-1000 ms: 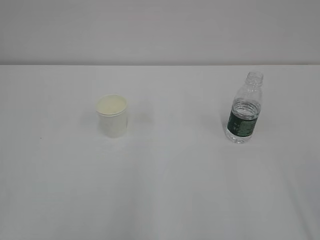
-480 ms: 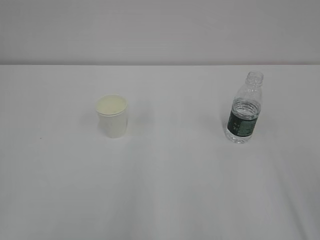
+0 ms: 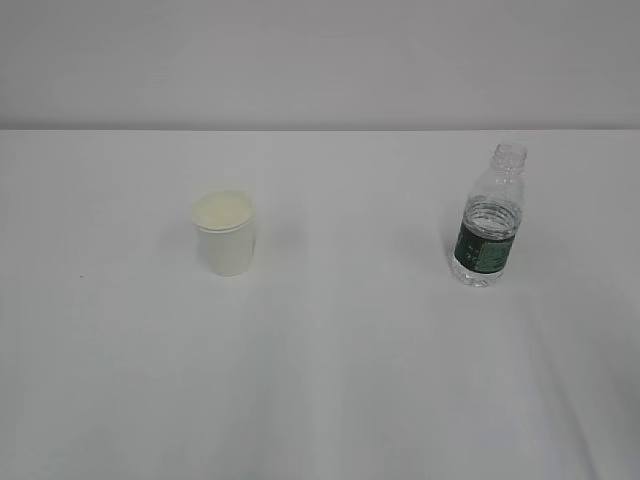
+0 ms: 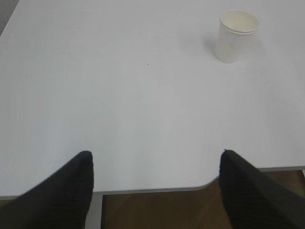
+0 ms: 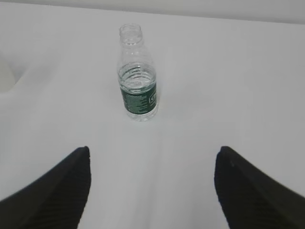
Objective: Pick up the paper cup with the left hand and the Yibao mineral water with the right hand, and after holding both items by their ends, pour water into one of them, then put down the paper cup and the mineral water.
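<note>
Paper cup (image 3: 225, 232) stands upright at left on the white table (image 3: 340, 380), well apart from the uncapped Yibao mineral water (image 3: 487, 220) at right, bare tabletop between. Left hand (image 4: 155, 191) hangs spread wide and empty above the table's near edge; right hand (image 5: 152, 188) likewise, facing the bottle. Grey wall (image 3: 320, 60) behind.

On my exterior view the small white paper cup (image 3: 226, 232) stands upright on the white table (image 3: 330, 380), left of centre, and the small clear ribbed plastic bottle (image 3: 488, 217) stands upright well apart to its right. Through the left wrist camera I see the cup (image 4: 236, 35) far and to the right. Through the right wrist camera the bottle (image 5: 137, 75) sits far ahead, slightly left of centre.
</note>
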`<state>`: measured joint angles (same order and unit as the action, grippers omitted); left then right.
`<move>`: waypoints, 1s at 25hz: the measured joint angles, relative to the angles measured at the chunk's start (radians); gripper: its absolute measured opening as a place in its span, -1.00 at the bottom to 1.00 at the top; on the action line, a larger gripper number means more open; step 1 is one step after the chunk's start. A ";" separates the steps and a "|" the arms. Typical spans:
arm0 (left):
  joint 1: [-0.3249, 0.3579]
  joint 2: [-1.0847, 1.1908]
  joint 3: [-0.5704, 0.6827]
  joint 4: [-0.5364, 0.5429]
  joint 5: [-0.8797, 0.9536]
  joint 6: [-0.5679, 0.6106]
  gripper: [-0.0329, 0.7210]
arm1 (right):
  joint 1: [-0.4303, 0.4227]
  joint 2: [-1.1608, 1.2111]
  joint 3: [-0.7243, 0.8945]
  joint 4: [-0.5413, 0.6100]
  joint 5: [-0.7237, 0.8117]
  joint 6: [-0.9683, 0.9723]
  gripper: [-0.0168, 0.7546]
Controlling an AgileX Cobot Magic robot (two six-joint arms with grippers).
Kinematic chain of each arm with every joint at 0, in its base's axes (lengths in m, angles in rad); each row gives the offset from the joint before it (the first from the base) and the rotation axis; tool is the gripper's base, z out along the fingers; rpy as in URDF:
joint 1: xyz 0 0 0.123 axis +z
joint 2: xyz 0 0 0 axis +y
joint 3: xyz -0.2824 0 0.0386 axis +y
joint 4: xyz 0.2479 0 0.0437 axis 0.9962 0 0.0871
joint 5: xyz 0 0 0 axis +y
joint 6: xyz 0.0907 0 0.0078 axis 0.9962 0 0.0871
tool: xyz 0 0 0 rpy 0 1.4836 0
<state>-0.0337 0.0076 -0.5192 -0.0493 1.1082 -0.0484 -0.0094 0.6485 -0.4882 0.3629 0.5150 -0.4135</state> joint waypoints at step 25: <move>0.000 0.000 0.000 -0.002 0.000 0.000 0.66 | 0.000 0.242 0.000 0.609 -0.261 -0.659 0.58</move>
<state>-0.0337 0.0076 -0.5192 -0.0517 1.1082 -0.0484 -0.0094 0.8902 -0.4882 0.9718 0.2542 -1.0721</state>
